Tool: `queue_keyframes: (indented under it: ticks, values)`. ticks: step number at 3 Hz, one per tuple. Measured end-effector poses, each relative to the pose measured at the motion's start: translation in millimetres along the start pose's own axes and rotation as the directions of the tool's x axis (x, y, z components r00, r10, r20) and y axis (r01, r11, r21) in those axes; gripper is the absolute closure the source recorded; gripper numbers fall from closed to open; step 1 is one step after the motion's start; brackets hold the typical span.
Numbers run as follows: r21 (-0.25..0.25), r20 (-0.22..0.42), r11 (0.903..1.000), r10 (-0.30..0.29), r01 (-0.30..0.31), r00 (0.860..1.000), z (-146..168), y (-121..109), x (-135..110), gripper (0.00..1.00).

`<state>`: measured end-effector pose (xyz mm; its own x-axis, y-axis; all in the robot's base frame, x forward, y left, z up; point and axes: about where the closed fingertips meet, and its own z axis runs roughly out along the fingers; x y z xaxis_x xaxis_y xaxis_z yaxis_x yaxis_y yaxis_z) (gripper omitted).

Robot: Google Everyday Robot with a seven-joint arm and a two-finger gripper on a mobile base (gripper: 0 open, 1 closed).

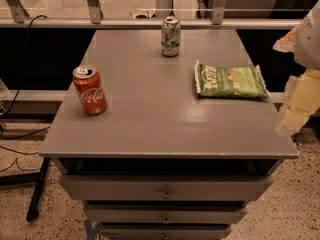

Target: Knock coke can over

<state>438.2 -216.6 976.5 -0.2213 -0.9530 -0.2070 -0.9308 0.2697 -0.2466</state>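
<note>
The coke can [90,90] is a red can with white script and a silver top. It stands upright near the left edge of the grey cabinet top [150,109]. My gripper [298,101] shows as pale, blurred shapes at the right edge of the view, beside the cabinet's right side and far from the coke can. Nothing is seen in it.
A green-and-white soda can [170,36] stands upright at the back middle. A green chip bag [230,81] lies flat on the right side. Drawers [165,189] are below the front edge. A glass railing [150,4] runs behind, and cables [20,134] lie on the floor at the left.
</note>
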Motion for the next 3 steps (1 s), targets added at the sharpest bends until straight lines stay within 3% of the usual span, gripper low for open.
queue_keyframes:
  ticks: [1,2,3]
  values:
    - [0.000,0.001,1.0000,0.000,0.000,1.000,0,0,0,0.00]
    - [-0.036,0.092,0.9992,0.024,-0.021,0.995,20,1,-28,0.00]
    - [-0.112,0.230,0.9930,0.063,-0.038,0.971,54,5,-83,0.00]
